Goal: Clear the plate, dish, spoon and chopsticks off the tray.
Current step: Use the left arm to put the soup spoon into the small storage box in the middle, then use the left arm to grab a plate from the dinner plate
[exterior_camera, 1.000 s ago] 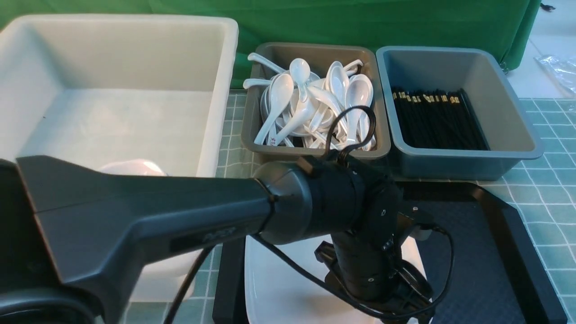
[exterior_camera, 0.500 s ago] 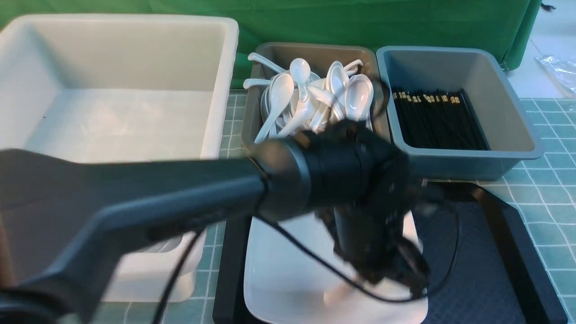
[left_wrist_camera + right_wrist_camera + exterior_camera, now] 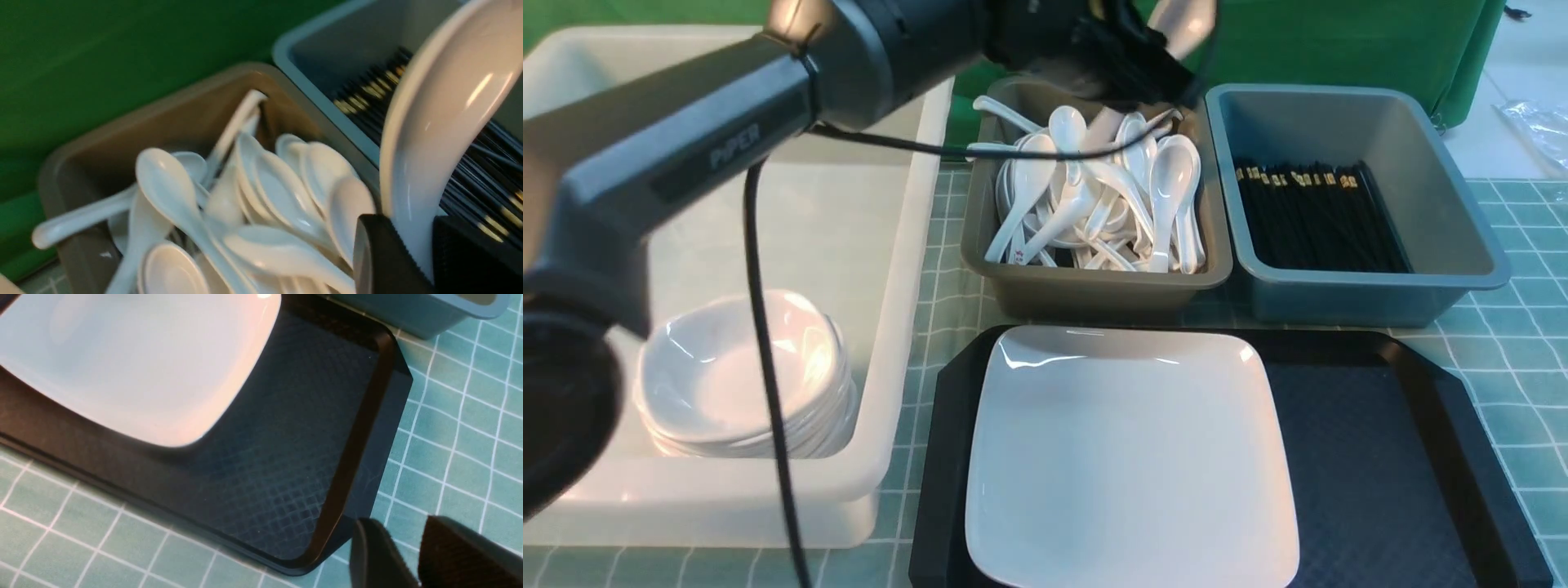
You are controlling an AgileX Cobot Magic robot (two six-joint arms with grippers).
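My left gripper (image 3: 1143, 57) hangs above the brown tub (image 3: 1094, 286) of heaped spoons, shut on the handle of a white spoon (image 3: 1186, 20). In the left wrist view the spoon (image 3: 441, 122) rises from between the jaws of the left gripper (image 3: 408, 228). The large white plate (image 3: 1131, 457) lies on the left part of the black tray (image 3: 1380, 457). Small white dishes (image 3: 743, 376) are stacked in the white tub. Black chopsticks (image 3: 1319, 216) lie bundled in the blue-grey tub. My right gripper (image 3: 402, 526) stands open over the tablecloth by the tray's corner (image 3: 347, 490), nothing between its fingers.
The white tub (image 3: 907, 269) stands at the left, the blue-grey tub (image 3: 1462, 245) at the back right, both behind or beside the tray. A green curtain closes the back. The left arm (image 3: 727, 139) crosses above the white tub.
The left gripper closed on the spoon over the plate, then rose and swung back over the spoon tub with it. The plate now shows whole.
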